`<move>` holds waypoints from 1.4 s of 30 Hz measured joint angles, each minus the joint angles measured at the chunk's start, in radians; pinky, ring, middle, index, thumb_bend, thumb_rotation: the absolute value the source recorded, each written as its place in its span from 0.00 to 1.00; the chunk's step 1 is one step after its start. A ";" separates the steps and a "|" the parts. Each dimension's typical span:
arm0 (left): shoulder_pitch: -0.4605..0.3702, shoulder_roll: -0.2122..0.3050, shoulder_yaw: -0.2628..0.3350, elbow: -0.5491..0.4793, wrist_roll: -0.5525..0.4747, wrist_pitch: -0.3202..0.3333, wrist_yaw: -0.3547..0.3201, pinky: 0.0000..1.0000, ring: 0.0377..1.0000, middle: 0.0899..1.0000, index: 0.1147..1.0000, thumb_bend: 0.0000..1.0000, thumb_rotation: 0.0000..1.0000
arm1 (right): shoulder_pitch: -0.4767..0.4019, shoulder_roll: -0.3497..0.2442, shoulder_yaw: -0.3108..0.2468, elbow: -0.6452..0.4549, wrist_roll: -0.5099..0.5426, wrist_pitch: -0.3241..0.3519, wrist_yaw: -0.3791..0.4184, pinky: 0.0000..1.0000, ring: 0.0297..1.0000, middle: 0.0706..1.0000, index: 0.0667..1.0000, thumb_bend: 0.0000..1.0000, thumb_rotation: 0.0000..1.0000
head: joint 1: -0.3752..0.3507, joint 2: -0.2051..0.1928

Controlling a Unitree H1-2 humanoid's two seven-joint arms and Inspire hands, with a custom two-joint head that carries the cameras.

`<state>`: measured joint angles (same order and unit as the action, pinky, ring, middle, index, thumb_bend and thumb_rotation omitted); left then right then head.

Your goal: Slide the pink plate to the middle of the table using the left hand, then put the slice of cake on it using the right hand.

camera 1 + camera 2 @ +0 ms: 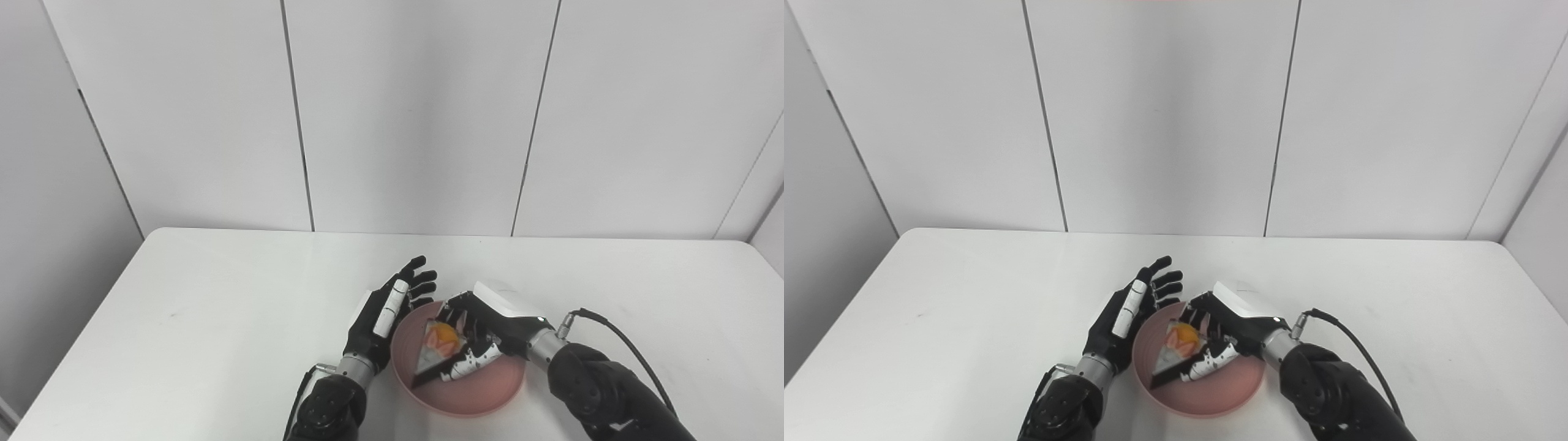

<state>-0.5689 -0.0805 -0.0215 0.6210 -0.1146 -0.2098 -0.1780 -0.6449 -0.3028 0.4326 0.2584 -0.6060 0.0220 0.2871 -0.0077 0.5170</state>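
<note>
Cake going onto the plate.
The right hand point(490, 324) is closed around the slice of cake point(438, 349), low over the pink plate point(471, 392). The left hand point(392, 306), fingers spread and holding nothing, rests just beside the plate's rim. I think letting go comes next.

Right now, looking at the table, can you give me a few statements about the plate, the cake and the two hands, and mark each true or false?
1. The slice of cake is over the pink plate. True.
2. The left hand grips the cake. False: its fingers are spread, beside the plate's left rim.
3. The right hand is around the cake. True.
4. The plate is blue. False: it is pink.
5. The table is white. True.
</note>
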 measured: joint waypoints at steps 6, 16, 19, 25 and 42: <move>-0.001 0.001 -0.003 0.002 0.000 -0.001 0.000 0.78 0.83 0.82 0.85 0.76 0.91 | 0.003 0.001 -0.019 -0.002 -0.003 -0.001 -0.020 0.56 0.67 0.73 0.70 1.00 0.65 | -0.002 0.000; 0.003 0.000 -0.003 -0.016 -0.005 0.010 -0.009 0.77 0.86 0.82 0.85 0.75 0.90 | 0.028 0.002 -0.054 -0.097 0.000 -0.001 -0.023 0.59 0.73 0.79 0.74 1.00 0.76 | -0.002 0.005; 0.006 0.000 -0.003 -0.020 -0.011 0.015 -0.015 0.77 0.86 0.83 0.85 0.76 0.90 | 0.041 0.003 -0.073 -0.117 0.006 -0.002 -0.030 0.56 0.71 0.76 0.73 1.00 0.75 | -0.005 0.006; 0.010 0.000 -0.003 -0.023 -0.016 0.014 -0.013 0.80 0.82 0.81 0.83 0.74 0.92 | 0.095 0.019 -0.160 -0.151 0.053 -0.057 -0.134 0.58 0.70 0.76 0.73 0.97 0.77 | -0.006 0.005; 0.063 -0.038 0.035 -0.084 0.111 -0.121 0.218 0.99 0.97 0.98 0.96 0.68 0.98 | 0.213 0.302 -0.531 0.112 0.606 -0.194 -0.362 0.69 0.73 0.75 0.70 0.70 1.00 | -0.008 0.011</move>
<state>-0.5060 -0.1186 0.0135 0.5365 -0.0039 -0.3304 0.0396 -0.4323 -0.0006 -0.0979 0.3700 -0.0001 -0.1722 -0.0750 -0.0153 0.5277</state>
